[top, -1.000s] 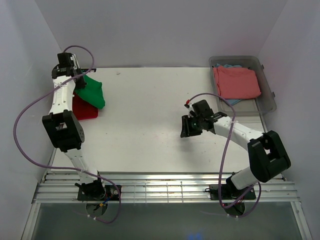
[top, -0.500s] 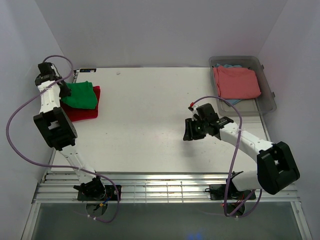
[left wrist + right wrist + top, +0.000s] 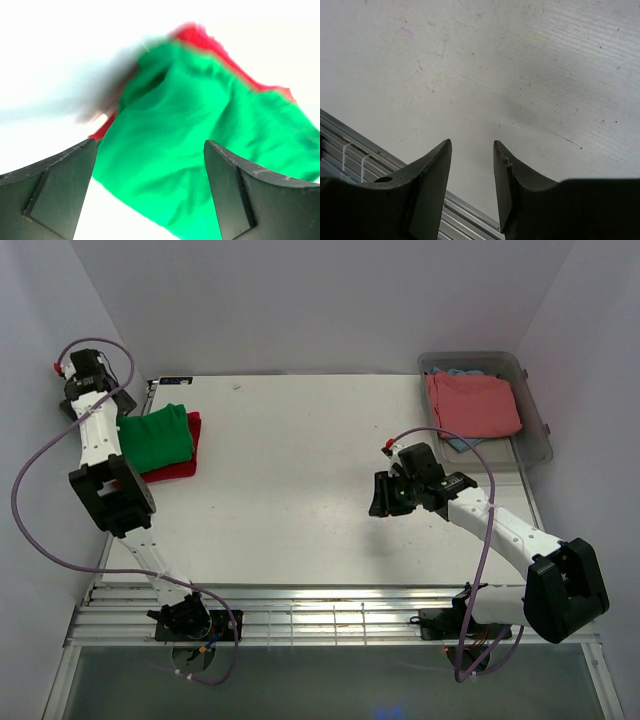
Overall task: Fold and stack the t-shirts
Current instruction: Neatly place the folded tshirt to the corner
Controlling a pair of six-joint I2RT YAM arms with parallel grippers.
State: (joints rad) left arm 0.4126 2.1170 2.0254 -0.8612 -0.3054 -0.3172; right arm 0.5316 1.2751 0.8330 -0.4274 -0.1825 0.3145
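Green t-shirt (image 3: 155,438) tops red t-shirt (image 3: 176,468) at nine o'clock; left tool (image 3: 150,145) and right tool (image 3: 472,145) spread, empty; loose folds may slide.

No readable text, label, brand, number or sign in any of my views. Shirts plain, counter (image 3: 300,470) scuffed, bin (image 3: 535,445) bears no legible lettering.

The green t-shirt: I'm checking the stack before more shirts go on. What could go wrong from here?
The green t-shirt sits offset on the red t-shirt, whose edge shows along its right and near sides, so a taller stack may lean. It lies beside the left arm, so the open left gripper could snag its wrinkled cloth.
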